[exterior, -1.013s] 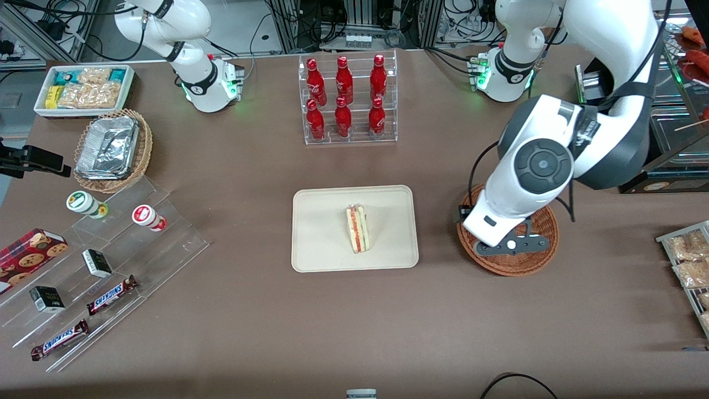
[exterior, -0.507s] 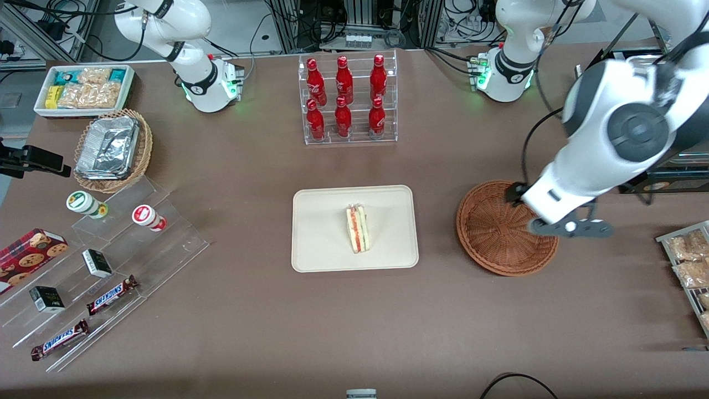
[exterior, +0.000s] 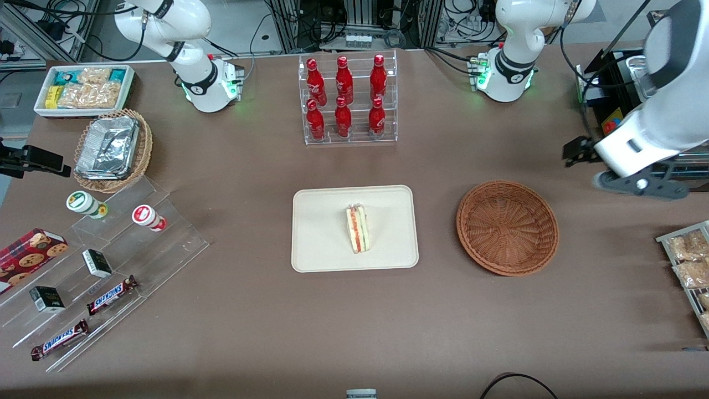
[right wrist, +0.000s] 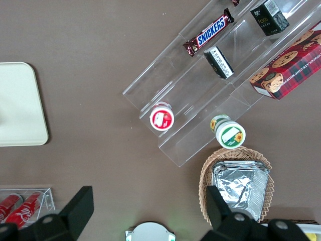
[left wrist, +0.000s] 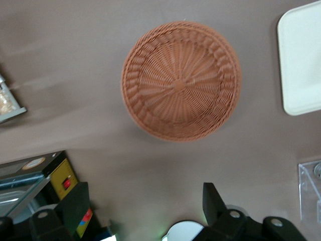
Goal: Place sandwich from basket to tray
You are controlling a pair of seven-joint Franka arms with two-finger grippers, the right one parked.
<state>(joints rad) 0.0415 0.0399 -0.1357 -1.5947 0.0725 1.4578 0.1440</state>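
Looks done: sandwich (exterior: 359, 228) resting on its side mid-tray (exterior: 324, 210), basket (exterior: 507, 227) bare, gripper (left wrist: 145, 206) raised well clear toward the working arm's end, fingers spread wide, holding nothing; nothing evidently left.

A robotics lab staged as a snack shop: cable-filled equipment racks (exterior: 354, 22) edge a brown tabletop (exterior: 249, 310) carrying an acrylic bottle display (exterior: 348, 100) and candy shelves (exterior: 105, 266).
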